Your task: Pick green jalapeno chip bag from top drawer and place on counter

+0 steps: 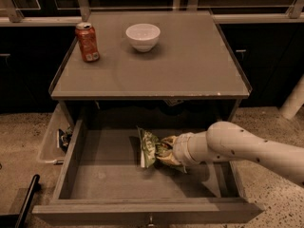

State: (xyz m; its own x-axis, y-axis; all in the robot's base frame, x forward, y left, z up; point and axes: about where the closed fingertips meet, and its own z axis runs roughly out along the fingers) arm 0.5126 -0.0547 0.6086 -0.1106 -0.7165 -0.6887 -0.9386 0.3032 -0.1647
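The green jalapeno chip bag [148, 147] stands tilted up on edge in the middle of the open top drawer [102, 175]. My gripper [166, 152] reaches in from the right on a white arm and is shut on the bag's right side, which still rests on the drawer bottom. The fingertips are mostly hidden by the crumpled bag. The counter [190, 65] lies directly above and behind the drawer.
A red soda can [87, 42] stands at the counter's back left and a white bowl [143, 36] at its back middle. A clear plastic bin [54, 139] sits on the floor left of the drawer. A black bar [26, 201] lies at lower left.
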